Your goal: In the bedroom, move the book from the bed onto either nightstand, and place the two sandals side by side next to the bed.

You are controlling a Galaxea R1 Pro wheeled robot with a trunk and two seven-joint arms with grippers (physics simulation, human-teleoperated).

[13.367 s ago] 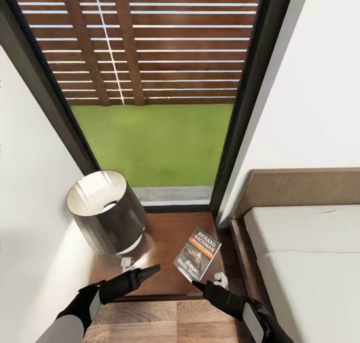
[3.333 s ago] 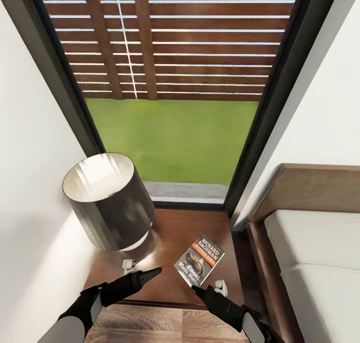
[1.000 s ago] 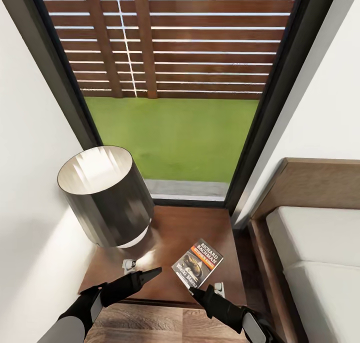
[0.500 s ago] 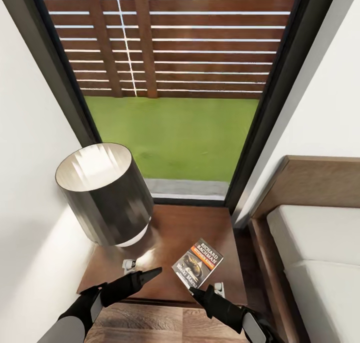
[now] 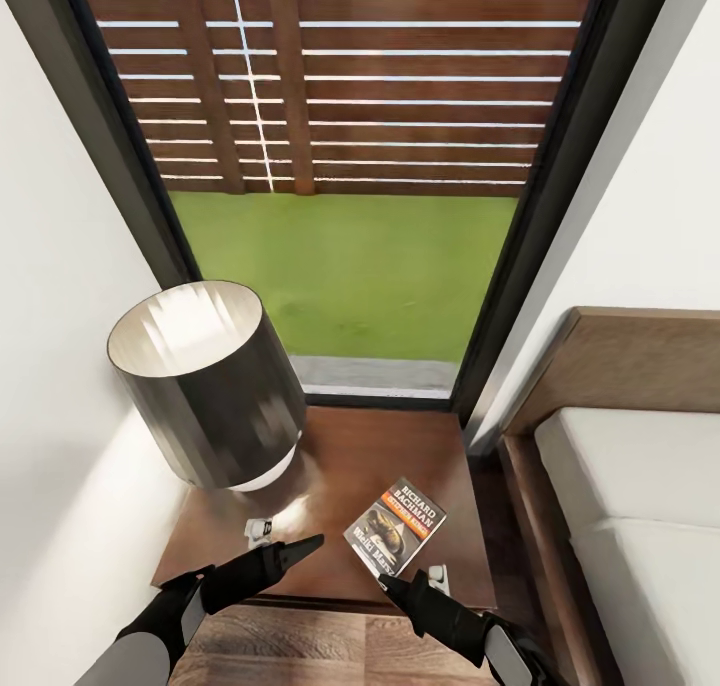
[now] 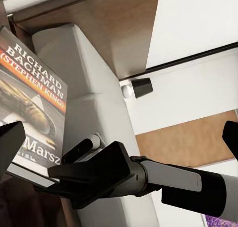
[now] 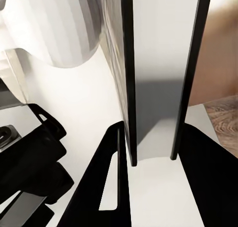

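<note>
The dark cylindrical lamp shade (image 5: 205,386) stands left on the glossy reddish-brown nightstand (image 5: 340,466) surface. Left gripper (image 5: 285,544) and right gripper (image 5: 412,578): fingers' spread unclear. The dark-covered orange-banded paperback book (image 5: 395,526) is held in the right gripper, above the nightstand.

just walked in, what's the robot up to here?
It's parked at the nightstand by the window, beside the bed. The book is held up above the nightstand top, and the right gripper is gripping it. The left gripper and right gripper hover near the nightstand's front edge, the right one with its fingers around the book.
</note>
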